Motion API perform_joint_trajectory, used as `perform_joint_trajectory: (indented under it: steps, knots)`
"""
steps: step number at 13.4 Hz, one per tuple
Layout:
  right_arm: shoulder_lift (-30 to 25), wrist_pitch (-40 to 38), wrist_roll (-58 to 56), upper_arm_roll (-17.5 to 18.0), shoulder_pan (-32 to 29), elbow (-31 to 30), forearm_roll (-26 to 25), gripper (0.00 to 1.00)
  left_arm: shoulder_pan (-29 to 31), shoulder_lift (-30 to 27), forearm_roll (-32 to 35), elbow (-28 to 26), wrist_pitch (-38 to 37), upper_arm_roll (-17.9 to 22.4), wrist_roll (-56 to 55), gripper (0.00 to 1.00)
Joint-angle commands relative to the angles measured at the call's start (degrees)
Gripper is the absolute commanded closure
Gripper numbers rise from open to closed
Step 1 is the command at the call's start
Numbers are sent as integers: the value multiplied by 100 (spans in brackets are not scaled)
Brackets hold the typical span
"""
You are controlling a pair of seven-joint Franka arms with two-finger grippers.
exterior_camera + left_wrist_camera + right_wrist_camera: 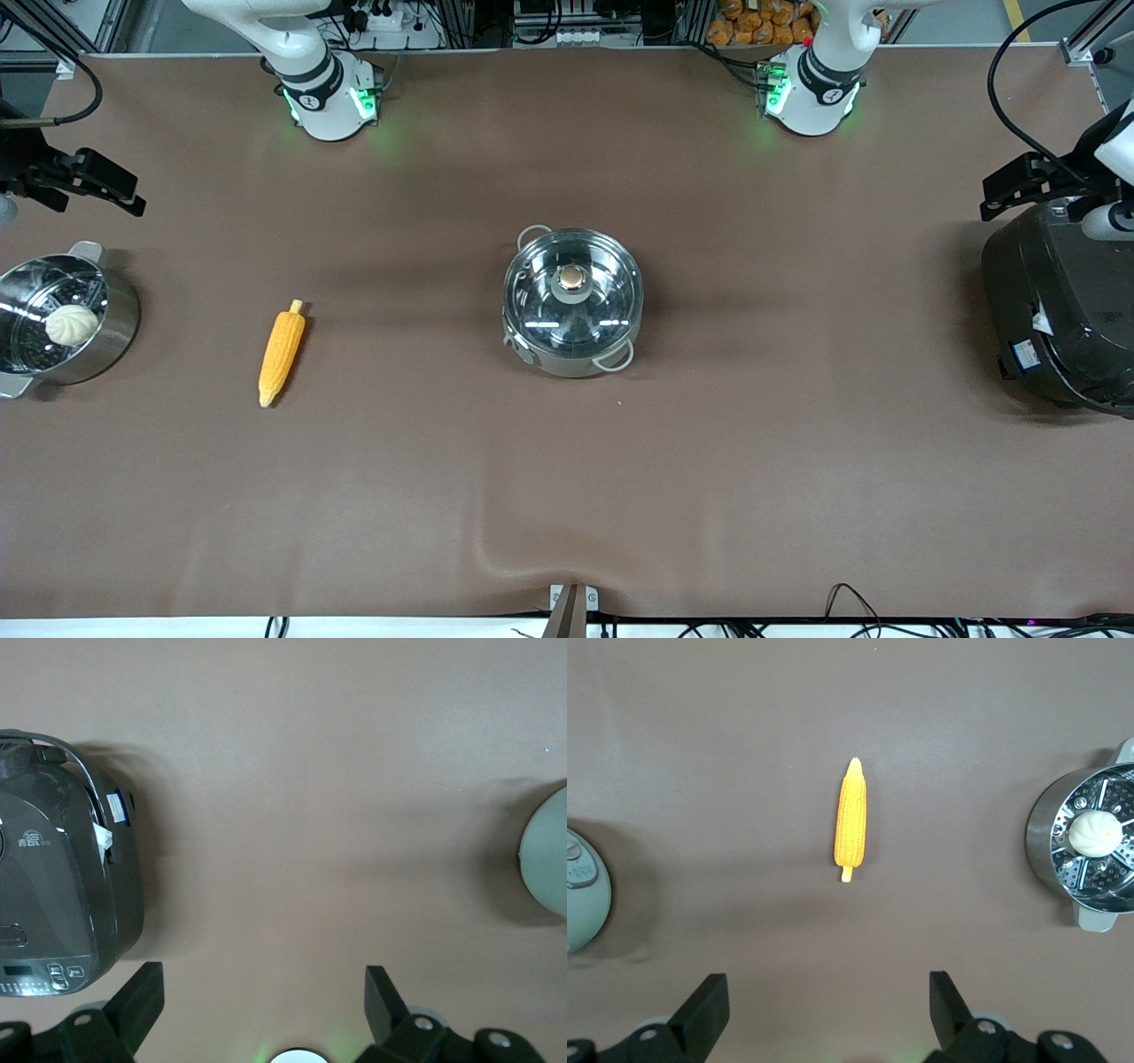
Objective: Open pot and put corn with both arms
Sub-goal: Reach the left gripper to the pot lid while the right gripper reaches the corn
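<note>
The steel pot (567, 359) stands at the middle of the table, its glass lid (611, 306) with the tan knob (572, 279) shut on it. The corn (282, 353) lies on the table between the pot and the right arm's end, and shows in the right wrist view (851, 819). My right gripper (124, 193) hangs open and empty above the table's right-arm end, over the spot beside the steamer pot (828, 992). My left gripper (1001, 190) hangs open and empty at the left arm's end, by the rice cooker (264, 988).
A steel steamer pot (120, 323) holding a white bun (72, 325) stands at the right arm's end. A large black rice cooker (1059, 319) stands at the left arm's end, and shows in the left wrist view (53, 895). The brown table cover has a wrinkle (496, 554) near the front edge.
</note>
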Motion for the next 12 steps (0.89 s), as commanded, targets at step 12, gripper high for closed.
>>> perform_joint_trajectory:
  steps: [12]
  knots:
    - [164, 439, 12, 57, -44, -267, 14, 0, -2122, 1203, -638, 454, 1050, 16, -2999, 0]
